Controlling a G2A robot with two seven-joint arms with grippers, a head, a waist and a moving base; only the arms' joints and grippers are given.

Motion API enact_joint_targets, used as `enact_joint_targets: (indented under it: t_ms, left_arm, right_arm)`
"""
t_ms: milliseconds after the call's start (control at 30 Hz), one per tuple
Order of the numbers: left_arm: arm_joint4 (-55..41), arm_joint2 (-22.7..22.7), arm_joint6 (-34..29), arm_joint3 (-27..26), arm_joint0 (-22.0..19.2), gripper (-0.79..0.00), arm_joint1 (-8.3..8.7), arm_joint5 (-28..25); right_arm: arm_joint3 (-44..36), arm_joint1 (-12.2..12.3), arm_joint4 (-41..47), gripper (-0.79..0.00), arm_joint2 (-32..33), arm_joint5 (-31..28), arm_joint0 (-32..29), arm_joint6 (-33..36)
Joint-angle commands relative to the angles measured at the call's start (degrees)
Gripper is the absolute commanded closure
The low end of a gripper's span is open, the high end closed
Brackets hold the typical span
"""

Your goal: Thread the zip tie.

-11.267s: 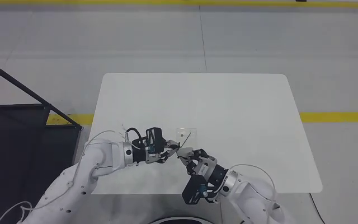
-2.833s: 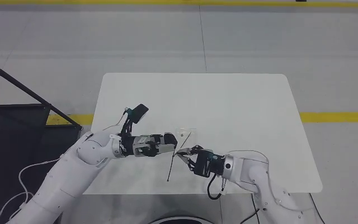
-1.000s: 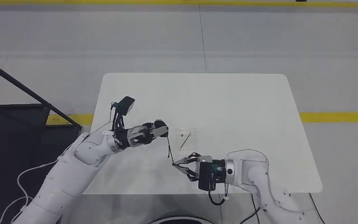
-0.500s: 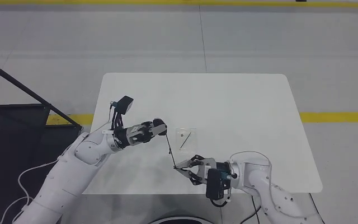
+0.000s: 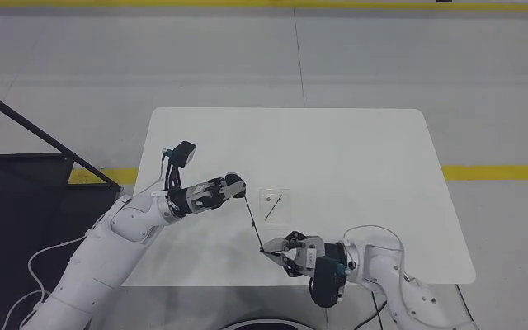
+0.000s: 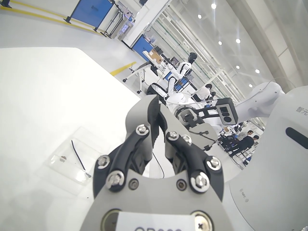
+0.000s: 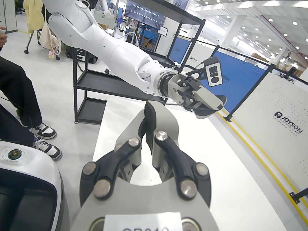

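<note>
A thin black zip tie (image 5: 254, 224) stretches in a straight line between my two grippers over the front middle of the white table (image 5: 355, 157). My left gripper (image 5: 240, 190) is shut on its far end; in the left wrist view its fingers (image 6: 151, 111) are pressed together. Nearer the table's front edge, my right gripper (image 5: 267, 250) is shut on the tie's near end. Its fingertips meet in the right wrist view (image 7: 148, 110), where the left gripper (image 7: 215, 108) shows farther off. The tie itself is mostly hidden behind the fingers in both wrist views.
A clear plastic bag (image 5: 275, 204) lies flat on the table just right of the held tie, with a second black zip tie (image 6: 77, 155) inside it. The black frame of a rack (image 5: 49, 144) stands off the table's left side.
My right gripper has moved toward the table's front edge and slightly right, and the tie now slants more between the grippers. The left gripper has risen and turned.
</note>
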Motion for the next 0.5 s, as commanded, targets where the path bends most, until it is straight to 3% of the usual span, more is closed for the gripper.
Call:
enact_joint_targets:
  t_ms: [0,467]
  left_arm:
    - [0.03,-0.02,-0.05,0.09,-0.03,0.0,-0.07,-0.03]
    - [-0.04,-0.27,-0.28,0.47,0.17,0.0,-0.49,-0.59]
  right_arm:
    - [-0.37,0.15,-0.53,0.0,0.06,0.27,-0.28,-0.74]
    - [-0.89,1.0,-2.54,0.0,0.34,1.19,-1.4,-3.01]
